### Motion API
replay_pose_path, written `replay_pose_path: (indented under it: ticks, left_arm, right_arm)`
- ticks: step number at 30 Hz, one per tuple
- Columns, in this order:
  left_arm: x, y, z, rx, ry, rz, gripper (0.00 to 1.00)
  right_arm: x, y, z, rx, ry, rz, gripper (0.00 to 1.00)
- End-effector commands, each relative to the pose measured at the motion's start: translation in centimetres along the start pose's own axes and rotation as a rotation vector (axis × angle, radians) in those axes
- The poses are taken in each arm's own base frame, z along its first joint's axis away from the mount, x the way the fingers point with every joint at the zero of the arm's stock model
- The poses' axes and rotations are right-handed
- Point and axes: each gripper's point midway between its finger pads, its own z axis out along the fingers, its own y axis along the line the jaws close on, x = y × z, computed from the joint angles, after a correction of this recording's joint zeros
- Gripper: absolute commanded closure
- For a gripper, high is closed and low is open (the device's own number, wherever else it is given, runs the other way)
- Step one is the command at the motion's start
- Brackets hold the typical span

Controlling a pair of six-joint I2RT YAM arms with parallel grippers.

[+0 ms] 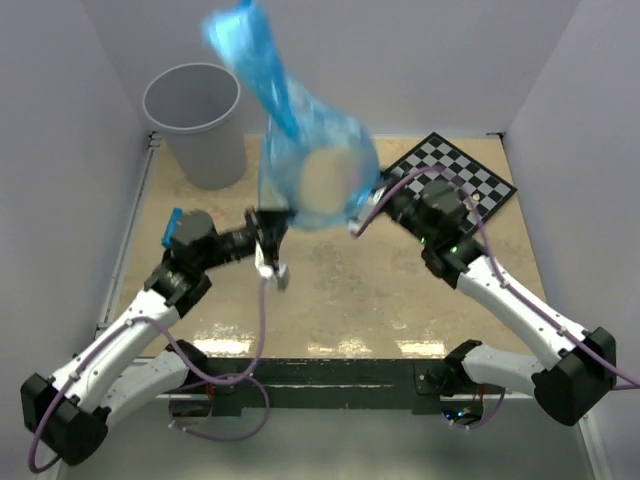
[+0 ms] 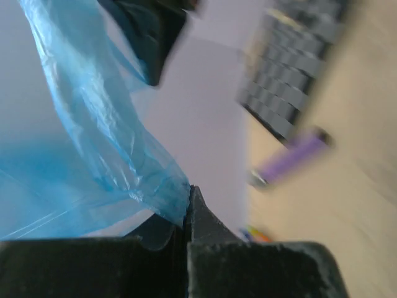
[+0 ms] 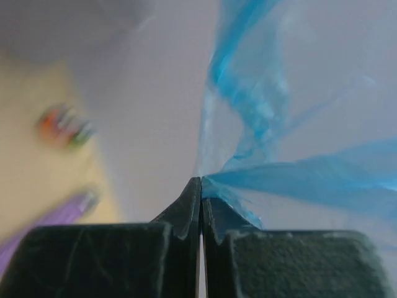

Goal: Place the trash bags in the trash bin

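Observation:
A wide floppy sheet of translucent blue trash bag (image 1: pixel 310 150) hangs in the air over the table's middle, stretched between my two grippers. My left gripper (image 1: pixel 266 224) is shut on its left edge; the left wrist view shows the film (image 2: pixel 93 136) pinched at the closed tips (image 2: pixel 189 197). My right gripper (image 1: pixel 371 205) is shut on its right edge; the right wrist view shows the film (image 3: pixel 298 174) running into the closed tips (image 3: pixel 201 184). The round grey trash bin (image 1: pixel 193 120) stands upright at the back left, apart from the bag and both grippers.
A black-and-white chessboard (image 1: pixel 458 175) lies at the back right, partly under the right arm. A purple microphone (image 2: pixel 291 155) lies on the tan table beside the board. A small multicoloured object (image 3: pixel 62 127) lies blurred on the table. Pale walls enclose the table.

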Motion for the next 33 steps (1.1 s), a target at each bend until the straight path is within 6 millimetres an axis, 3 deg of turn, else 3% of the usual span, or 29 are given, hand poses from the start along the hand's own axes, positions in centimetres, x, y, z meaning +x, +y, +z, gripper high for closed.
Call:
replay_pose_path:
  ticks: [1,2,3,8,11,16,20,23,25,27,30,33]
  left_arm:
    - [6.6,-30.2,-19.2,1.1,0.108,0.243,1.0]
    - [5.7,-30.7,-19.8,1.063,0.146,0.122,1.0]
    - [4.8,-29.7,-18.9,0.961,0.163,0.049,1.0]
    - [2.6,-24.0,-14.6,0.677,0.181,-0.153,1.0]
    - [3.0,-21.8,-12.8,0.598,0.267,-0.341,1.0]
    - [6.5,-19.0,-10.0,0.375,0.543,-0.766,1.0]
    - [10.1,-16.6,-8.2,0.17,0.706,-1.014,1.0]
    - [15.0,-13.1,-8.5,-0.069,0.851,-1.123,1.0]
    - [18.7,-9.7,-9.9,-0.248,0.95,-1.143,1.0]
    - [20.4,-5.7,-9.1,-0.341,0.934,-1.094,1.0]
    - [21.9,1.1,-5.7,-0.443,0.827,-0.995,1.0]
    - [21.8,9.6,-1.5,-0.515,0.674,-0.842,1.0]
  right_arm:
    - [14.4,28.1,-22.7,-1.167,0.43,-0.18,1.0]
    - [12.9,28.1,-24.8,-1.167,0.415,-0.119,1.0]
    - [11.6,28.0,-26.0,-1.155,0.392,-0.065,1.0]
    - [3.5,20.0,-22.3,-0.775,0.124,0.009,1.0]
    - [1.7,16.9,-19.8,-0.641,0.103,0.112,1.0]
    - [2.9,15.5,-14.5,-0.551,0.24,0.367,1.0]
    - [6.4,15.1,-9.8,-0.428,0.409,0.546,1.0]
    - [9.6,11.8,-6.3,-0.299,0.462,0.625,1.0]
    - [13.3,8.3,-4.5,-0.165,0.518,0.659,1.0]
    - [15.3,4.6,-2.1,-0.034,0.528,0.648,1.0]
    - [17.0,1.0,2.5,0.058,0.515,0.614,1.0]
    - [15.9,-6.2,8.6,0.198,0.409,0.588,1.0]
